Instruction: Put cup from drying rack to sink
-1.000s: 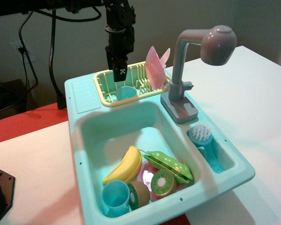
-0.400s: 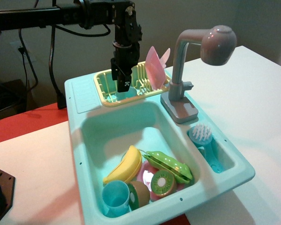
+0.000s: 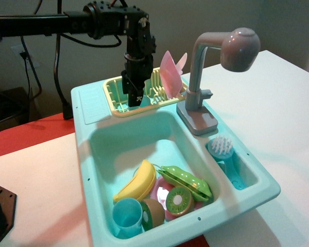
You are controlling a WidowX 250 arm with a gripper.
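lower now than a second ago: the black pincer (image 3: 134, 96) has dropped from above the small pale-yellow plastic drying rack (image 3: 116, 88) down into it, its tip at the spot where the small light-blue plastic cup showed earlier. the black arm (image 3: 51, 23) has swung further in from the left along the top of the frame.

that cup is hidden behind the pincer now, so i can't see it; only a bit of light blue shows at the tip. can't tell how far the pincer is open or whether it has hold of anything.

pink plastic plate (image 3: 170, 74) stands upright in the right end of the rack, unchanged. turquoise plastic sink (image 3: 85, 149) with tall grey faucet (image 3: 216, 62) sits on the white worktop (image 3: 278, 118), unchanged. basin holds a yellow toy banana (image 3: 139, 181), a green pea pod (image 3: 188, 181), a kiwi half (image 3: 177, 199) and a second light-blue plastic cup (image 3: 126, 216) at the near-left corner. light-blue scrub brush (image 3: 224, 150) lies in the side tray right of the basin.
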